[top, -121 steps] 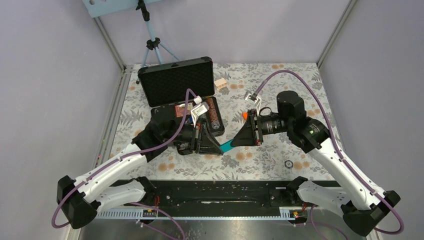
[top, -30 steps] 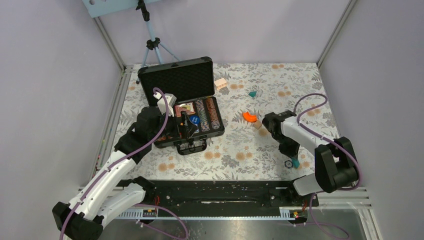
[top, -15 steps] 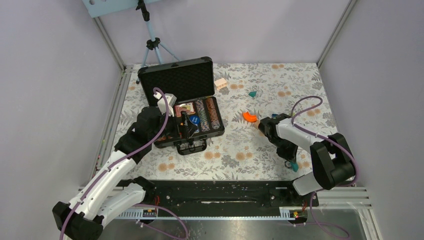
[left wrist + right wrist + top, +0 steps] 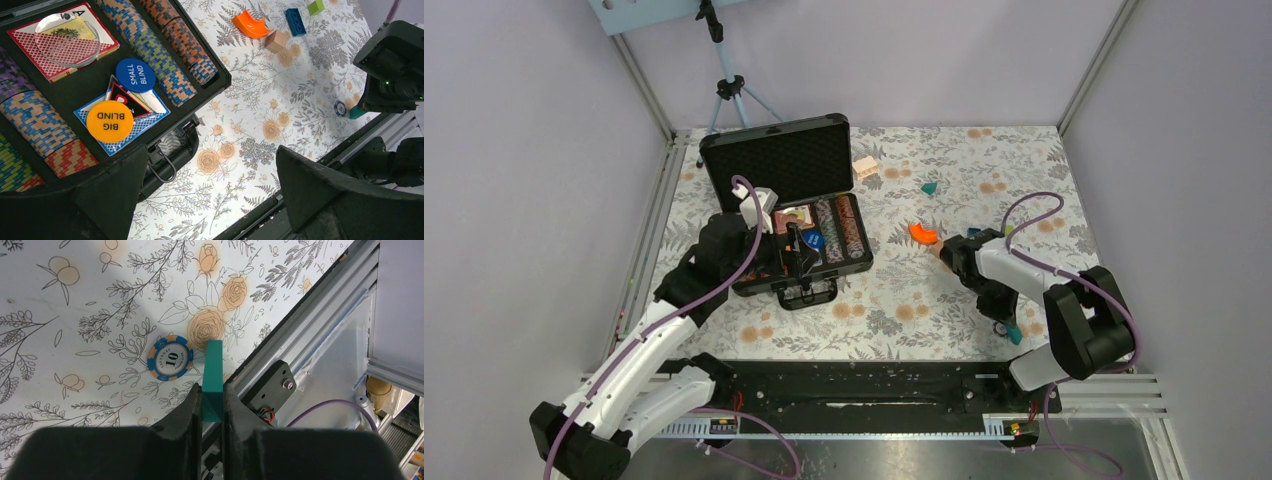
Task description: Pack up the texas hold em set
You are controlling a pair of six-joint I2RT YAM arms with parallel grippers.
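Right tool (image 4: 212,392) pinched narrow on a teal block (image 4: 214,360), pointing down at the near right corner of the counter (image 4: 75,300). Loose poker chip (image 4: 170,358) lies flat just beside the block, on the side away from the near-edge rail (image 4: 310,340); it's round, so no long axis. Right arm is much nearer, folded back low. Block probably has to be dropped first. Case (image 4: 774,165) open toward the far left, well apart; left tool (image 4: 207,165) wide over its front edge.
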